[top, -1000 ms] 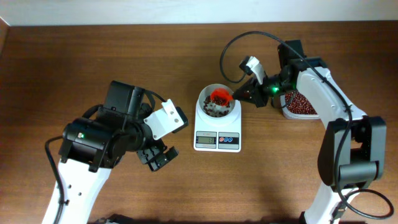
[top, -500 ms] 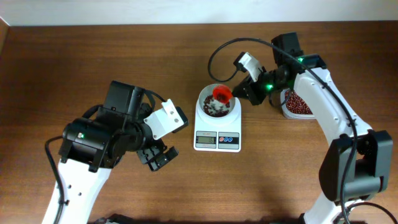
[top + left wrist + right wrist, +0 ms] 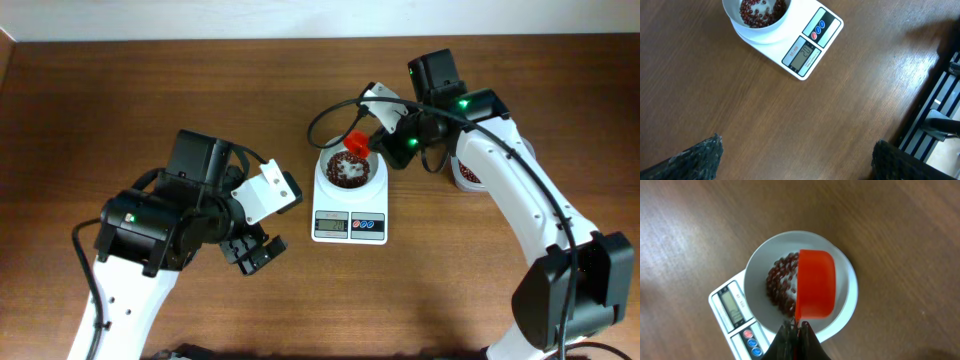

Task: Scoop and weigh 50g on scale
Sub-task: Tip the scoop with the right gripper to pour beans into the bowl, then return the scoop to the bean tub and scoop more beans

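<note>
While the left jaws gape wide, the right jaws pinch a red scoop [image 3: 815, 285] over beans [image 3: 779, 289] on the scale [image 3: 810, 45].

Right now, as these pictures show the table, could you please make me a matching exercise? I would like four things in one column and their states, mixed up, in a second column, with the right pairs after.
Things
1. red scoop
2. left claw
3. right claw
4. beans

States
A. heaped in the white bowl on the scale
B. wide open, holding nothing
C. tipped above the bowl
D. shut on the scoop

Pairs: 1-C, 2-B, 3-D, 4-A
</note>
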